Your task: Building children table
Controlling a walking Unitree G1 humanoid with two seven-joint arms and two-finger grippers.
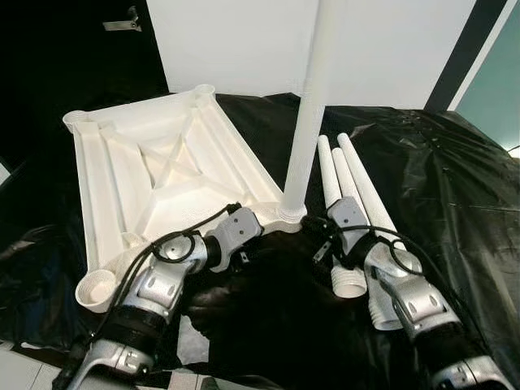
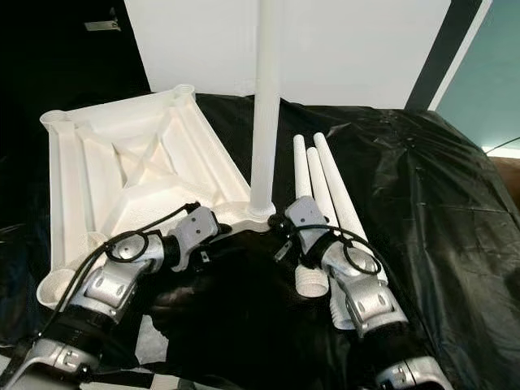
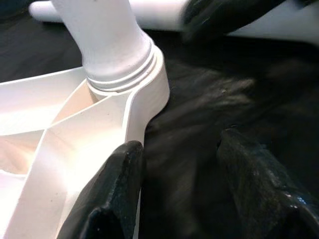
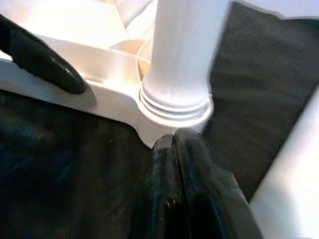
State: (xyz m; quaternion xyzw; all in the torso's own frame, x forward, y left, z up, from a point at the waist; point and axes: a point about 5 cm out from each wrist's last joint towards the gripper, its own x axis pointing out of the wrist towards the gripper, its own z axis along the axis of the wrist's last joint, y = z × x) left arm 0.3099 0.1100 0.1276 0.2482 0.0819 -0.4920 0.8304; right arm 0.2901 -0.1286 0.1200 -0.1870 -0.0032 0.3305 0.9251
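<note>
**One leg upright in the upturned table top, both grippers at its corner**

On the black plastic sheet lies the white table top, turned underside up so its ribs and diagonal braces face the ceiling. It sits on the robot's left half of the sheet, with round sockets at its corners. In the near corner socket, the one closest to the middle of the scene, a long white leg stands upright, its threaded collar seated in the socket and its top running out of the head views.

The left gripper reaches in from the left toward that same corner. Its jaws stand apart: one finger rests against the outer rim of the table top just short of the socket, the other hangs over the black sheet, and nothing lies between them. The right gripper comes in from the other side, its jaws pressed together with nothing between them, their tips right at the base of the socket below the leg's collar.

Just beside the right arm, three more loose legs lie side by side on the sheet, threaded ends toward the robot, partly under the arm's wrist. Behind everything stands a white wall panel, with a dark area to the left.
</note>
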